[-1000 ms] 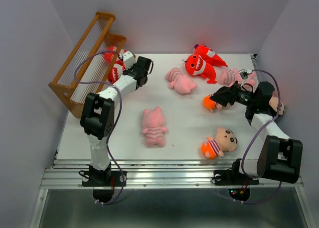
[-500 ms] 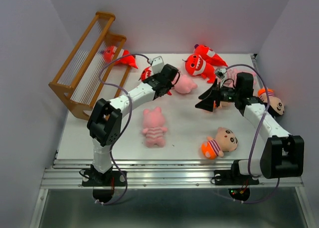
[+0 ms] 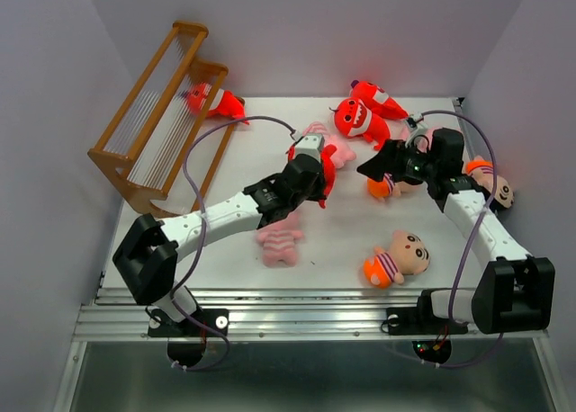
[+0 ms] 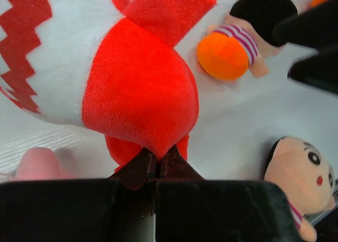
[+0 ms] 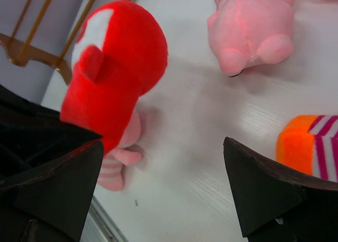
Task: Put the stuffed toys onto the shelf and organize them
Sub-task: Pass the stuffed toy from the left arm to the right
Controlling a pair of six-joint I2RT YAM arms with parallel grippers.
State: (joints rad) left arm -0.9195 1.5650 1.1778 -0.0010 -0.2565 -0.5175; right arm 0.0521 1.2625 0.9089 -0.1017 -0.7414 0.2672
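Note:
My left gripper [image 3: 321,180] is shut on the edge of a red toothy monster [image 3: 328,160] and holds it over the table's middle; the closed fingertips show in the left wrist view [image 4: 158,158] under the monster [image 4: 132,83]. My right gripper [image 3: 372,167] is open and empty, just right of that monster [image 5: 113,62], jaws wide apart [image 5: 163,173]. A boy doll [image 3: 385,187] lies below the right gripper. The wooden shelf [image 3: 148,115] stands at the far left, with another red monster [image 3: 213,100] against its right end.
Two red monsters [image 3: 362,115] lie at the back. Pink pigs lie behind the left gripper [image 3: 314,135], under the left arm [image 3: 278,239] and behind the right arm [image 3: 416,138]. Boy dolls lie at front right [image 3: 397,259] and the right edge [image 3: 492,185].
My left gripper has carried one red monster from beside the shelf rightward to the table's middle. The right gripper has shifted left and slightly back toward it.

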